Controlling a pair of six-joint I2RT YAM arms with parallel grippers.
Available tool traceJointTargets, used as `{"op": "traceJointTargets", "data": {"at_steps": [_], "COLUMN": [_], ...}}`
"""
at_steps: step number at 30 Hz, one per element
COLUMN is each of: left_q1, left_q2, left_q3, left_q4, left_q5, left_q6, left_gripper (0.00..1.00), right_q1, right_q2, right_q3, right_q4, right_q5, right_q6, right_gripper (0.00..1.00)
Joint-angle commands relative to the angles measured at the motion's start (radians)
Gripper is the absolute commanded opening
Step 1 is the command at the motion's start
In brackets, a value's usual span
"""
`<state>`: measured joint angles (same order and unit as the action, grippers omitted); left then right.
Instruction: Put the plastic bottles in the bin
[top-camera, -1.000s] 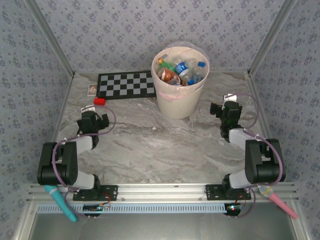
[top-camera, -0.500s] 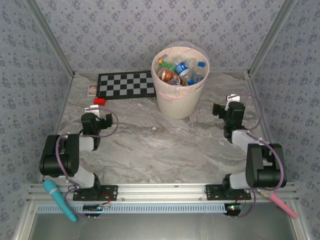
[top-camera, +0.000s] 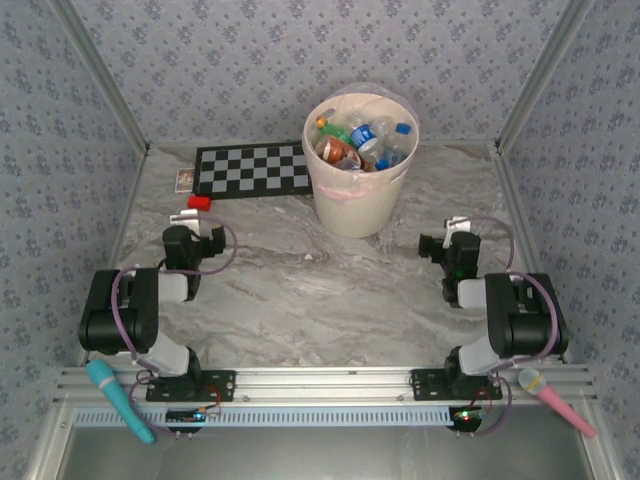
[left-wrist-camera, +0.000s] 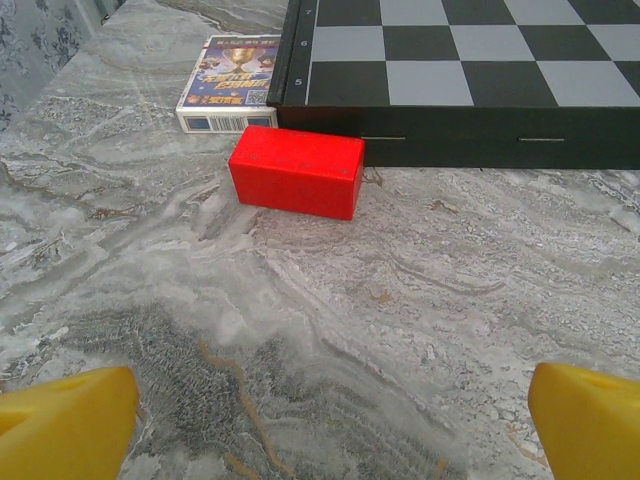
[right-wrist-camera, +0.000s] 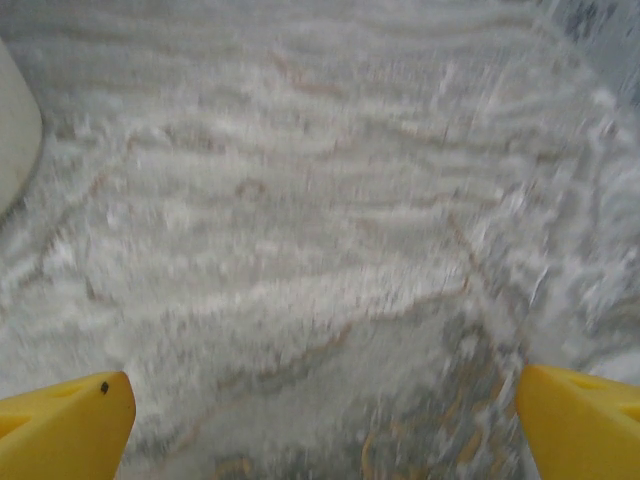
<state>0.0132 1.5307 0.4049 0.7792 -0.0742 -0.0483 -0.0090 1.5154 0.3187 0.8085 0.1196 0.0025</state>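
Plastic bottles (top-camera: 358, 140), clear, green and orange-labelled, lie heaped inside the cream bin (top-camera: 345, 205) at the far middle of the marble counter (top-camera: 300, 290). The left end effector (left-wrist-camera: 320, 425) and right end effector (right-wrist-camera: 320, 425) hover low, fingers spread wide, holding nothing. A red block (left-wrist-camera: 296, 172) lies against a chessboard (left-wrist-camera: 460, 60). Judging by this, the task looks finished; next, the 2 arms likely just park.

The plastic bottles (top-camera: 360, 141) lie heaped inside the bin (top-camera: 352, 206).
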Motion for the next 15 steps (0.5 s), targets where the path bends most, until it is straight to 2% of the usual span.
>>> {"op": "traceJointTargets", "data": {"at_steps": [1,4,15], "left_q1": [0.006,0.004,-0.004], "left_q2": [0.003,0.003,0.004], "left_q3": [0.006,0.006,0.008], "left_q4": [0.038,0.037,0.035], "left_q5": [0.016,0.014,0.005], "left_q6": [0.012,0.014,0.021], "left_gripper": [1.00,1.00,1.00], "right_q1": [-0.007,-0.006,-0.002], "right_q2": [0.008,0.018,0.019], "right_q3": [0.005,0.042,0.046], "right_q4": [0.134,0.087,0.083], "right_q5": [0.011,0.049,0.046], "right_q6": [-0.004,0.002,-0.004], "right_gripper": [0.99,0.99,0.99]}}
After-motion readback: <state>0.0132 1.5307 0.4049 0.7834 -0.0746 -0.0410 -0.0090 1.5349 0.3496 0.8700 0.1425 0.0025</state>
